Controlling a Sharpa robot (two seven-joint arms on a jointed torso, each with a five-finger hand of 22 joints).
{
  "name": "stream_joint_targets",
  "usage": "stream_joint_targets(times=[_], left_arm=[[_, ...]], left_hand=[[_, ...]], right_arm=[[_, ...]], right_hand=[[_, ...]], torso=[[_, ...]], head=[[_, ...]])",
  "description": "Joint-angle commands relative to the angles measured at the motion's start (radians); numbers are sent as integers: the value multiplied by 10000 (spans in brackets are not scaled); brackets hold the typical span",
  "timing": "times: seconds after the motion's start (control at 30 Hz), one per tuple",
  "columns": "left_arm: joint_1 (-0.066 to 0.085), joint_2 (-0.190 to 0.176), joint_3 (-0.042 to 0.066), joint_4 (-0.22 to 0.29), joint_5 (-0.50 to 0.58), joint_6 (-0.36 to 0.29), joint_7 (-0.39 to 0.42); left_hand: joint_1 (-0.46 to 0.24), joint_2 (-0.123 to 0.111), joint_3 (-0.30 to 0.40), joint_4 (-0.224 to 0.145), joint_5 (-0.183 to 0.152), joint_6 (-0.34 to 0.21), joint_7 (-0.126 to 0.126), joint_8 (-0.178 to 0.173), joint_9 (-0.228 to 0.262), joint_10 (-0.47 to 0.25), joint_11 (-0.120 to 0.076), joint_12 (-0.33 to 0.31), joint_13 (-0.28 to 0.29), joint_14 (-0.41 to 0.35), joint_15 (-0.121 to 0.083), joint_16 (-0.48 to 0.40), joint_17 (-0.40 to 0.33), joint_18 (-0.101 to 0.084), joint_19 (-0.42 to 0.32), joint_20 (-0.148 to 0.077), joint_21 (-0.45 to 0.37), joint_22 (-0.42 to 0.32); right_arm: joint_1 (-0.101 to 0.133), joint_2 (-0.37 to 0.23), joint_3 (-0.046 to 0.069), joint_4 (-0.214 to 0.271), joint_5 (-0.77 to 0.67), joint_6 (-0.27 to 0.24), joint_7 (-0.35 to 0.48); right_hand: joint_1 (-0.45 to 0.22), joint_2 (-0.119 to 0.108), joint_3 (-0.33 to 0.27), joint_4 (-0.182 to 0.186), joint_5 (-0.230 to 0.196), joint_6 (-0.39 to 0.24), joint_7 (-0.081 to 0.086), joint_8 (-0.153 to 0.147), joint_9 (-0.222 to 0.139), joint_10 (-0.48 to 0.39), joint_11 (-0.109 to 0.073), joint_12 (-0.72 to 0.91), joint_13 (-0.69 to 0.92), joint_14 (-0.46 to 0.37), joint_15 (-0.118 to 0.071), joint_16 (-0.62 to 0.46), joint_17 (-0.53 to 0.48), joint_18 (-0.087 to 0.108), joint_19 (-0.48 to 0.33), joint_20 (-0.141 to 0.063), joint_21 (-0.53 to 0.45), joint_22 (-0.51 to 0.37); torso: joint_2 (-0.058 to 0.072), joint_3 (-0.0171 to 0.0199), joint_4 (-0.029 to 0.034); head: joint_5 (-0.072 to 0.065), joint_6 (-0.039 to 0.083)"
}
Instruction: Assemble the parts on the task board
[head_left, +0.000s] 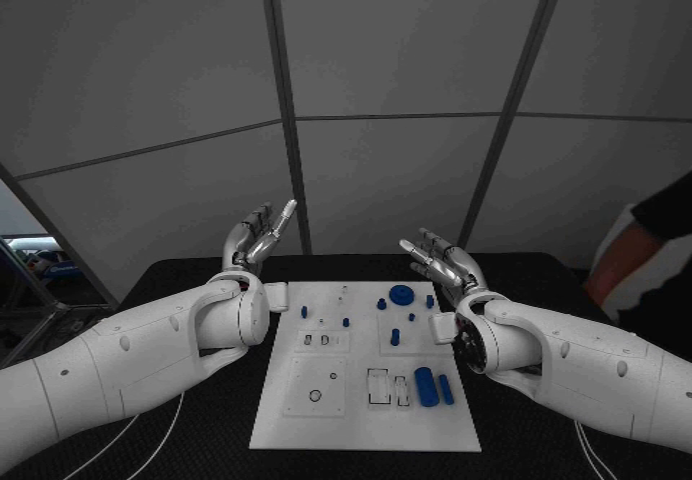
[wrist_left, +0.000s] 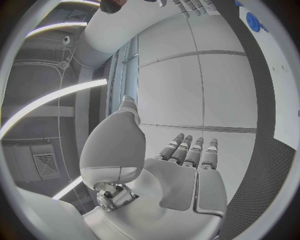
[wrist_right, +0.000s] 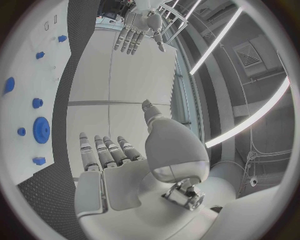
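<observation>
Two silver hands rise at mid-frame in the head view, one on each side of the task board (head_left: 289, 420), a flat white rectangular plate lying on the matte black counter (head_left: 188, 275). The left hand (head_left: 257, 240) stands at centre left, fingers straight and slightly apart, holding nothing; its wrist view shows a smooth pale palm with segmented metallic fingers (wrist_left: 187, 150) stretched out side by side. The right hand (head_left: 440, 262) stands at centre right, fingers likewise extended and spread, empty; in its wrist view the ribbed fingers (wrist_right: 103, 150) reach away from a glossy rounded thumb base.

The board fills the lower centre of the frame, its surface cut with small rectangular and oval recesses. Blue parts sit on its right half: a round toothed disc (head_left: 401, 294) near the upper edge, small pegs (head_left: 395, 337) just below it, and a long rounded bar (head_left: 427, 386) beside a slimmer one (head_left: 446, 389) lower down.
</observation>
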Motion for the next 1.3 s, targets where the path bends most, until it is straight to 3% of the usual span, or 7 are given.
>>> stream_joint_targets(times=[0.03, 0.13, 0.23, 0.3, 0.47, 0.87, 1.3], left_arm=[[24, 17, 13, -22, 122, 533, 502], [24, 17, 13, -22, 122, 533, 502], [25, -443, 10, 166, -195, 1068, 478], [25, -569, 9, 241, -370, 1299, 371], [24, -783, 8, 393, -853, 1608, 131], [21, -1387, 8, 1148, -1731, 2526, -423], [15, -2085, 6, 2501, -1660, 2111, -316]], left_hand=[[780, 122, 171, 131, -28, 517, 446, 150, 71, 575, 281, 122, 76, 779, 235, 231, 121, 175, 144, 312, 117, 54], [1274, 452, 491, 117, -61, 1605, 772, 390, 204, 1665, 700, 328, 187, 2011, 400, 543, 264, 92, 678, 362, 343, 191], [1886, 857, 971, 11, -118, 3392, 992, 834, 421, 3958, 1154, 860, 419, 4164, 516, 1125, 494, -18, 2639, 357, 1209, 667], [2404, 1107, 1216, -238, -90, 4848, 1176, 1195, 582, 5940, 1016, 1297, 576, 6011, 268, 1650, 678, 198, 4993, 356, 2314, 1205], [2913, 1385, 1253, -856, -110, 6426, 964, 1438, 624, 7294, 655, 1467, 478, 7580, -147, 1938, 686, 400, 6499, 184, 2949, 1363], [3754, 1766, 1568, -1868, -145, 7638, 524, 1188, 391, 9267, 61, 1260, 381, 9971, -881, 2137, 976, 408, 8642, -579, 3696, 1476], [3533, 1621, 1403, -1938, -140, 7861, 560, 927, 364, 9666, 4, 948, 400, 10779, -1047, 2272, 1307, 397, 9189, -773, 3947, 1537]], right_arm=[[-22, 84, 87, -162, -1204, 1427, -727], [-37, 114, 123, -221, -1308, 1553, -796], [19, -279, 129, -363, -5218, 627, -508], [75, -330, 130, -363, -5927, 651, -610], [212, -439, 131, -339, -7219, 933, -940], [909, -599, 134, -719, -9878, 2246, -2049], [1424, -275, 138, -769, -13583, 2945, -4272]], right_hand=[[1830, 66, 280, -968, 36, 3350, 1339, 794, 415, 4503, 264, 955, 443, 4420, 203, 926, 398, 808, 3146, 21, 1128, 549], [2285, 72, 513, -1336, 43, 5674, 1092, 1327, 643, 6405, -101, 1337, 498, 6153, -164, 1296, 451, 1241, 4161, 42, 1615, 705], [2403, -16, 777, -1623, 24, 6671, 905, 1311, 550, 7336, -330, 1215, 342, 7151, -428, 1344, 381, 1349, 4826, -83, 1937, 762], [2424, -99, 916, -1778, 2, 6850, 848, 1179, 460, 7599, -394, 1044, 335, 7440, -504, 1263, 363, 1354, 4954, -142, 1991, 745], [2271, -247, 1215, -1976, 113, 7373, 712, 1046, 399, 8264, -598, 800, 337, 8286, -753, 1277, 416, 1370, 5477, -381, 2285, 806], [1816, -634, 1908, -2189, 391, 8243, 453, 798, 413, 9371, -920, 398, 360, 10083, -1311, 1444, 717, 1362, 6624, -947, 3116, 1088], [1404, -1151, 2112, -1913, 445, 8767, 195, 496, 407, 9635, -1375, 339, 387, 12545, -1992, 5075, 3270, 1315, 8676, -1956, 6042, 2684]], torso=[[1, 1, -1], [1, 1, -1], [154, 26, -51], [200, 32, -56], [282, 67, -28], [557, 64, 1], [1178, -14, 97]], head=[[-2, -1], [-2, -1], [-21, -224], [6, -211], [-11, -241], [-116, -259], [-193, -132]])
